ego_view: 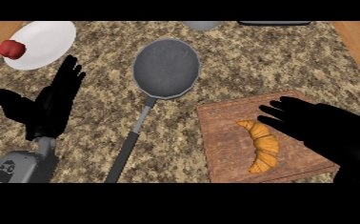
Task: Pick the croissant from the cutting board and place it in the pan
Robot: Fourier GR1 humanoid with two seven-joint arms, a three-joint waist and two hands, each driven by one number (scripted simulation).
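A golden croissant (262, 147) lies on the wooden cutting board (225, 137) at the lower right of the head view. My right hand (316, 123) hovers over the board's right half with fingers spread and straight, their tips just right of the croissant's upper end. A grey pan (166, 68) sits in the middle of the counter, its long handle (130, 144) running down toward me; nothing lies inside it. At the left edge my left hand (56, 101) rests open with fingers pointing up.
A white plate (45, 42) with a red item (12, 49) on its left rim stands at the top left. A grey bowl's edge (202, 25) and a dark object (274, 23) show along the top. The counter is speckled stone.
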